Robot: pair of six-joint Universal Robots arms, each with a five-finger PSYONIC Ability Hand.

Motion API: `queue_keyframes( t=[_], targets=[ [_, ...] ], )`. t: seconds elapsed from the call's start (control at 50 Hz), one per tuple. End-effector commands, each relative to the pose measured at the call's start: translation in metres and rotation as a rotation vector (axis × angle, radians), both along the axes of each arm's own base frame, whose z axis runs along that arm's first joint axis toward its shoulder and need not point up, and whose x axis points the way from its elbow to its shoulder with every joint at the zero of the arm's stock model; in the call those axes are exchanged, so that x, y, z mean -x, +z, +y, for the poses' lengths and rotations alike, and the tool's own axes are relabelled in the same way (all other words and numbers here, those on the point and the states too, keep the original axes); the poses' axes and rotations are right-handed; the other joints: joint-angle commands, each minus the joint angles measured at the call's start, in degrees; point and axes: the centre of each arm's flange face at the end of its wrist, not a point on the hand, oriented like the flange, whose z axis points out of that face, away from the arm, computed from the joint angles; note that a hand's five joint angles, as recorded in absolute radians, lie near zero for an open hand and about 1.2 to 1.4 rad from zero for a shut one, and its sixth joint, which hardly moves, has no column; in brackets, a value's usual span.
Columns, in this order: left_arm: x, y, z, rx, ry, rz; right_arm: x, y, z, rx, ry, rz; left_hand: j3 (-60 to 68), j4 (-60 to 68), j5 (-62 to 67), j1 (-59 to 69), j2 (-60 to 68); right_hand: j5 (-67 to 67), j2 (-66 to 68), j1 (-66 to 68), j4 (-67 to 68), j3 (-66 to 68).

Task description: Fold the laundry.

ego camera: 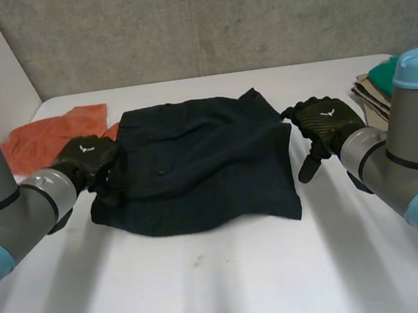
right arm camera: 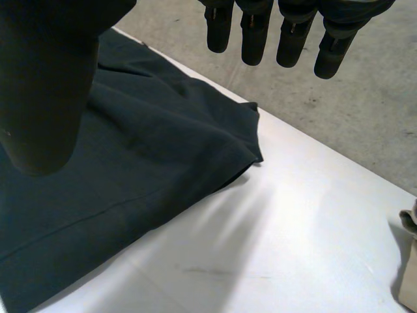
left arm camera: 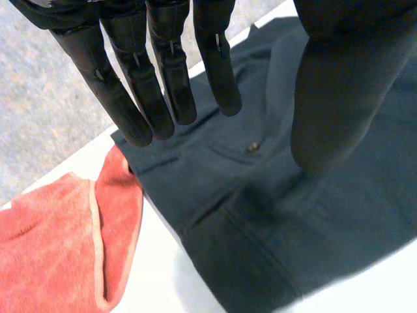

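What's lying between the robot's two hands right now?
The dark garment fills the stretch between the left hand and the right hand, as the head view shows.

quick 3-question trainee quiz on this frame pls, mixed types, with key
1. True or false: the left hand and the right hand are both open.
2. Which lies beside the dark garment on the left hand's side? A) orange cloth B) white shirt C) basket
3. Fill in: the right hand is at the garment's ___ edge.
Key: 1 true; 2 A; 3 right.
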Motion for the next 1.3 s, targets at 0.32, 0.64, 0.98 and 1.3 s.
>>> queue_keyframes(
  t=[0.32, 0.64, 0.98, 1.3],
  targets=[
    [-0.027, -0.046, -0.02, -0.036, 0.015, -0.108, 0.0, -0.01, -0.001, -0.025, 0.02, 0.009, -12.25, -11.86, -11.76, -11.88, -12.09, -2.8, -2.36, -2.85, -2.2, -1.89],
    [-0.018, -0.054, -0.056, 0.046, 0.017, -0.17, 0.003, -0.012, -0.003, -0.024, 0.011, 0.012, 40.54, 40.94, 41.04, 40.92, 40.7, -2.8, -2.36, -2.85, -2.2, -1.89],
    [0.08, 0.216, -0.049, 0.848, -0.193, 0.587, 0.017, 0.003, -0.018, 0.021, -0.029, -0.012, 40.54, 40.94, 41.04, 40.92, 40.7, -2.8, -2.36, -2.85, -2.2, -1.89],
    [0.175, 0.034, -0.002, 0.181, -0.533, 0.491, 0.058, 0.018, -0.054, 0.058, -0.121, -0.054, 24.84, 25.23, 25.34, 25.21, 25.0, -2.8, -2.36, -2.85, -2.2, -1.89]
  ],
)
